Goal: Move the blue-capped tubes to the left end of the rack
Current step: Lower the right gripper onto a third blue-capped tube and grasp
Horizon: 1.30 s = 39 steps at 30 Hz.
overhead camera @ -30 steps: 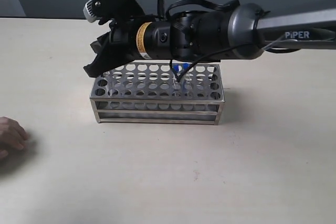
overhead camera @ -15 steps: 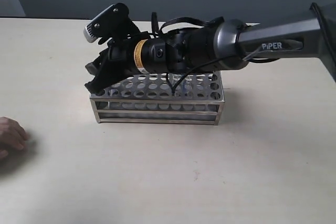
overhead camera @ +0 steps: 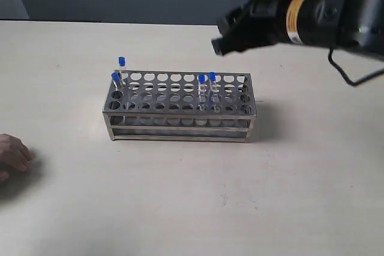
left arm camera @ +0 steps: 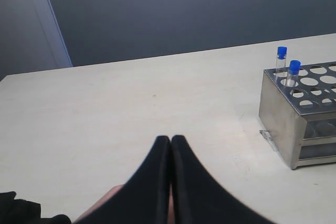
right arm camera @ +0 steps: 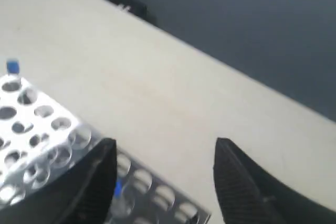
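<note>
My right gripper (overhead camera: 223,39) hung in the air above and behind the right end of the rack (overhead camera: 180,122). Its fingers were spread apart with nothing between them, and its wrist camera showed only bare table (overhead camera: 192,208) and a corner of the rack through the gap. My left gripper (left arm camera: 170,140) sat low over the table, well apart from the rack's left end, with its fingers pressed together and holding nothing.

On the rack, the blue-capped tubes were split into two pairs. Two stood upright in holes at the left end, one (overhead camera: 116,77) in front of the other (overhead camera: 122,62). I judged those two finished. The other two (overhead camera: 202,79) (overhead camera: 212,77) stood upright just beside each other in holes right of the middle. I could not tell which row they were in.

By my reckoning the job was about half done, with two tubes placed, two left to carry across, and none in transit. The holes around the placed pair looked free, so there seemed to be room for the rest. The remaining pair stood so close together that I expected closing on one without nudging its neighbour to be tricky.
</note>
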Tool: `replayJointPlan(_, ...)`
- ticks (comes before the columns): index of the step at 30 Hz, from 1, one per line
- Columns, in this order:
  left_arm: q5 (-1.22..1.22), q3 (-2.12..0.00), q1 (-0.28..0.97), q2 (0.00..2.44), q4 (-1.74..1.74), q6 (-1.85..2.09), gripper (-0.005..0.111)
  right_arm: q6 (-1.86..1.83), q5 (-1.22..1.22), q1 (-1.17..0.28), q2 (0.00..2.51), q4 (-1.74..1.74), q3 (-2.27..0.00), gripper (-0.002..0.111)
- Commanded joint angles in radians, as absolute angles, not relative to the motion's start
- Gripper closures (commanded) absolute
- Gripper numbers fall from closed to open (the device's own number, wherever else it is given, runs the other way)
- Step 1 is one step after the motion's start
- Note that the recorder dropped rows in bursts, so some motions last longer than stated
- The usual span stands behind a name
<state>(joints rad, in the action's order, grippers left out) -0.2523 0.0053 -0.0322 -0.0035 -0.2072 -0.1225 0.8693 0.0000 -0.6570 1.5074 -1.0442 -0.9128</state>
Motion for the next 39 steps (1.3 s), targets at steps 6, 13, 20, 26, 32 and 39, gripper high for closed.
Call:
replayJointPlan(6, -0.246, 0.0, -0.028, 0.0, -0.202, -0.123, 0.106, 0.818, -0.213, -0.64, 1.541, -1.018, -0.743, 0.054)
replayJointPlan(13, -0.246, 0.0, -0.028, 0.0, -0.202, -0.123, 0.106, 0.616, -0.252, -0.64, 1.656, -0.832, -0.743, 0.054)
replayJointPlan(20, -0.246, 0.0, -0.028, 0.0, -0.202, -0.123, 0.106, 0.354, -0.328, -0.64, 1.702, -0.545, -0.743, 0.054)
replayJointPlan(26, -0.246, 0.0, -0.028, 0.0, -0.202, -0.123, 0.106, 0.122, -0.386, -0.64, 1.737, -0.282, -0.743, 0.054)
replayJointPlan(32, -0.246, 0.0, -0.028, 0.0, -0.202, -0.123, 0.106, 0.122, -0.442, -0.64, 1.763, -0.279, -0.743, 0.054)
replayJointPlan(39, -0.246, 0.0, -0.028, 0.0, -0.202, -0.123, 0.106, 0.08, -0.499, -0.64, 1.811, -0.228, -0.745, 0.054)
